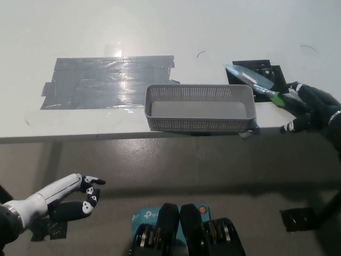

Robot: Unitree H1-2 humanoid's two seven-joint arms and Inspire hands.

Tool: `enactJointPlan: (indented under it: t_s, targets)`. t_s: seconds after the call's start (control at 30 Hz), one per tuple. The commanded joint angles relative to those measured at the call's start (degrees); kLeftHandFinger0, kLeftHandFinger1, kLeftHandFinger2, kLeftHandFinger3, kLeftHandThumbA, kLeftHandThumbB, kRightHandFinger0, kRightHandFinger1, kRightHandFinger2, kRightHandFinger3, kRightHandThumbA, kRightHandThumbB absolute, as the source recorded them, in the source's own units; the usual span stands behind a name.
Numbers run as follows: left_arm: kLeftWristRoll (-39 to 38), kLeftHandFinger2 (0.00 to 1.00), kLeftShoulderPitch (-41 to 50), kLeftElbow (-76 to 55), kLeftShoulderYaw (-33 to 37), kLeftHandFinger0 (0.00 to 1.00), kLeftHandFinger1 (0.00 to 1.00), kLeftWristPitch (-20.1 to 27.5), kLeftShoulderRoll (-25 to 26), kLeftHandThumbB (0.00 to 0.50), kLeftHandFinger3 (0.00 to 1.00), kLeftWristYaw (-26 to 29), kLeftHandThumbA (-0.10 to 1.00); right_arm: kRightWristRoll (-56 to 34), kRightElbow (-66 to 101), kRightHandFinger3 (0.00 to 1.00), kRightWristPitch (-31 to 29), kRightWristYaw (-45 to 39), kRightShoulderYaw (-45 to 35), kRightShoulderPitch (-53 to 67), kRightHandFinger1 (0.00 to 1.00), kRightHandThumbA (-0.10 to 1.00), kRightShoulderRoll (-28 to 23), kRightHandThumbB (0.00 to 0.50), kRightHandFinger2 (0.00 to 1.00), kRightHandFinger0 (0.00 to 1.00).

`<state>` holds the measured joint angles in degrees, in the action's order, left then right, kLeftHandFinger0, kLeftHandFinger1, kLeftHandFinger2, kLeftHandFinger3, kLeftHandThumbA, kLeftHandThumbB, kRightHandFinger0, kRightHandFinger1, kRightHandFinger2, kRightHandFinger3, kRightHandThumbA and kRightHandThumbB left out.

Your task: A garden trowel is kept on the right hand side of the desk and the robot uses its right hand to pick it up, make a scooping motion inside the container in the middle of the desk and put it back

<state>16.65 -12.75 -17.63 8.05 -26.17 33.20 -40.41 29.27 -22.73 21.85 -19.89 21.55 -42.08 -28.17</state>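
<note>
Trowel (250,81), only one, with a shiny metal blade and green handle, is lying just right of the single grey perforated plastic basket (200,108), its handle being reached for by the black right hand (309,106), while the white left hand (69,194) is resting open below the basket.

container (200,108): grey, perforated | trowel (250,81): silver blade, green handle | desk (160,32): white | tape patch (106,81): grey
</note>
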Motion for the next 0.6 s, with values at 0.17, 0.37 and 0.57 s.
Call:
enactJointPlan:
  t_s: [0.17,0.37,0.57]
  targets:
    - [3.45,0.92,-0.63,-2.36,-2.88,0.98,0.86,-0.75,-0.89,0.384,1.0,-4.29,1.0,1.34,1.95,1.0,-3.0,0.87,-0.5,-3.83,1.0,0.81,-0.34,0.5,1.0,1.0]
    - [4.71,0.91,-0.49,-2.95,-4.17,0.98,0.86,-0.75,-2.15,0.378,1.0,-5.96,1.0,1.45,0.48,1.0,-4.43,1.41,-0.08,-2.9,1.0,0.76,0.68,0.5,1.0,1.0]
    - [5.52,0.92,-0.5,-3.41,-5.57,0.98,0.86,-0.75,-3.3,0.365,1.0,-7.76,1.0,-0.57,-4.5,1.0,-5.7,-0.78,-0.05,-3.53,1.0,0.54,1.37,0.344,1.0,1.0]
